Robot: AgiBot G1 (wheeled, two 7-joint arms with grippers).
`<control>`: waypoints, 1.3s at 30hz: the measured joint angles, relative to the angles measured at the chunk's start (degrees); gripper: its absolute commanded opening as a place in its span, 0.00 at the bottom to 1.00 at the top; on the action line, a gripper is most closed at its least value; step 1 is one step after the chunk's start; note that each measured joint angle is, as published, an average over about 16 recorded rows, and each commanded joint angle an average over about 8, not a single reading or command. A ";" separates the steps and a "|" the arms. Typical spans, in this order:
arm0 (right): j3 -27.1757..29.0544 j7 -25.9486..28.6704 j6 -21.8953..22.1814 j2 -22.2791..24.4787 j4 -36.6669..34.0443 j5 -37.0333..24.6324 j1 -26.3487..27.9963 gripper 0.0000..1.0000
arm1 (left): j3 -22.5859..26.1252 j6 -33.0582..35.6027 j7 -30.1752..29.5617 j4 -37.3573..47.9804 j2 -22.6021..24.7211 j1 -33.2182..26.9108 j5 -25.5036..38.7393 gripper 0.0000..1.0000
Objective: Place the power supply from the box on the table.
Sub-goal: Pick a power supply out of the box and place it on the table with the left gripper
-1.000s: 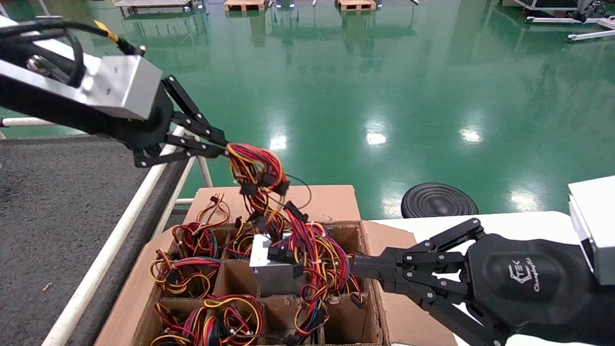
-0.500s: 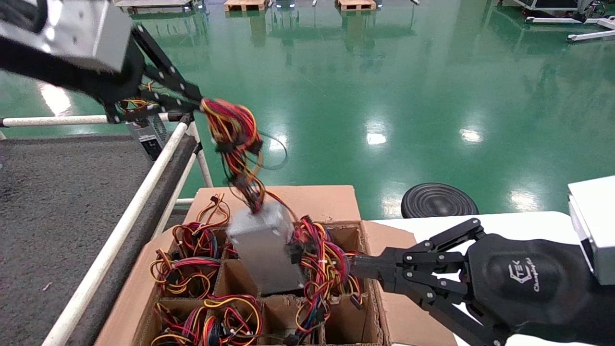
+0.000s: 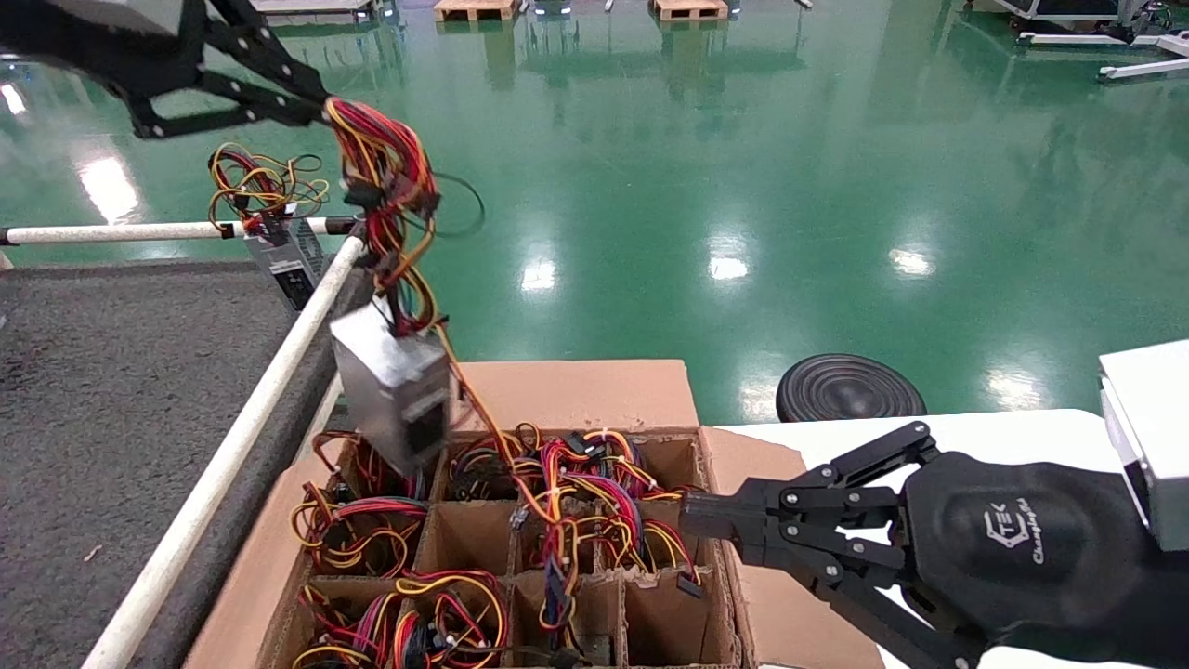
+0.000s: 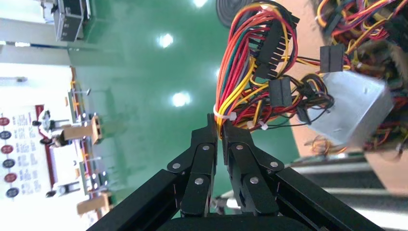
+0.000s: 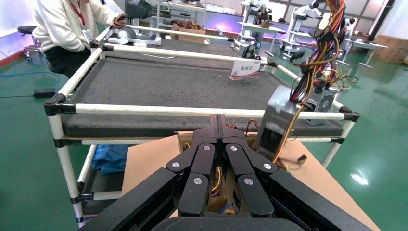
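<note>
One power supply (image 3: 395,386), a silver-grey metal block, hangs in the air at centre left of the head view, dangling by its bundle of wires (image 3: 381,177). It is above the far left corner of the box (image 3: 576,395) and beside the white rail (image 3: 241,437) of the desk (image 3: 102,372). The left gripper (image 3: 320,107), at the upper left of the frame, has its jaws pinched tight on the top of that bundle. A second, slimmer grey unit (image 3: 283,260) with its own tangle of wires sits at the far corner of the dark carpeted desk. The cardboard box, at lower centre, is split into square cells, several holding coloured wires. The right gripper (image 3: 692,520), at lower right, has its jaws closed on nothing, the tips at the box's right wall. One black round disc (image 3: 850,388) lies on the green floor (image 3: 743,167) beyond.
</note>
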 measured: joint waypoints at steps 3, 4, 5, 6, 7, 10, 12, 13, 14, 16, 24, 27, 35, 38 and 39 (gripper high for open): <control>0.00 0.00 0.00 0.00 0.00 0.00 0.00 0.00 | -0.33 -0.02 0.11 0.64 0.24 -1.19 1.57 0.00; 0.00 0.00 0.00 0.00 0.00 0.00 0.00 0.00 | -0.43 -0.01 0.14 0.84 0.30 -1.55 2.04 0.00; 0.00 0.00 0.00 0.00 0.00 0.00 0.00 0.00 | -0.54 0.01 0.19 1.05 0.33 -1.91 2.49 0.00; 0.00 0.00 0.00 0.00 0.00 0.00 0.00 0.00 | -0.64 0.03 0.23 1.26 0.36 -2.26 2.93 0.00; 0.00 0.00 0.00 0.00 0.00 0.00 0.00 0.00 | -0.74 0.06 0.27 1.45 0.36 -2.58 3.32 0.00; 0.00 0.00 0.00 0.00 0.00 0.00 0.00 0.00 | -1.04 0.17 0.41 2.01 0.25 -3.45 4.39 0.00; 0.00 0.00 0.00 0.00 0.00 0.00 0.00 0.00 | -1.23 0.25 0.48 2.36 0.08 -3.98 5.04 0.00; 0.00 0.00 0.00 0.00 0.00 0.00 0.00 0.00 | -1.32 0.29 0.50 2.53 -0.02 -4.23 5.34 0.00; 0.00 0.00 0.00 0.00 0.00 0.00 0.00 0.00 | -1.41 0.32 0.52 2.70 -0.14 -4.47 5.64 0.00; 0.00 0.00 0.00 0.00 0.00 0.00 0.00 0.00 | -1.55 0.40 0.54 3.04 -0.45 -4.92 6.22 0.00; 0.00 0.00 0.00 0.00 0.00 0.00 0.00 0.00 | -1.54 0.43 -0.02 4.69 -2.75 -6.72 8.67 0.00; 0.00 0.00 0.00 0.00 0.00 0.00 0.00 0.00 | -1.21 0.37 -0.51 5.40 -3.94 -7.38 9.62 0.00; 0.00 0.00 0.00 0.00 0.00 0.00 0.00 0.00 | 0.15 0.06 -2.20 7.13 -6.97 -8.99 12.08 0.00; 0.00 0.00 0.00 0.00 0.00 0.00 0.00 0.00 | 0.72 -0.22 -2.85 7.61 -7.86 -9.51 13.02 0.00; 0.00 0.00 0.00 0.00 0.00 0.00 0.00 0.00 | 0.89 -0.34 -3.05 7.74 -8.11 -9.67 13.32 0.00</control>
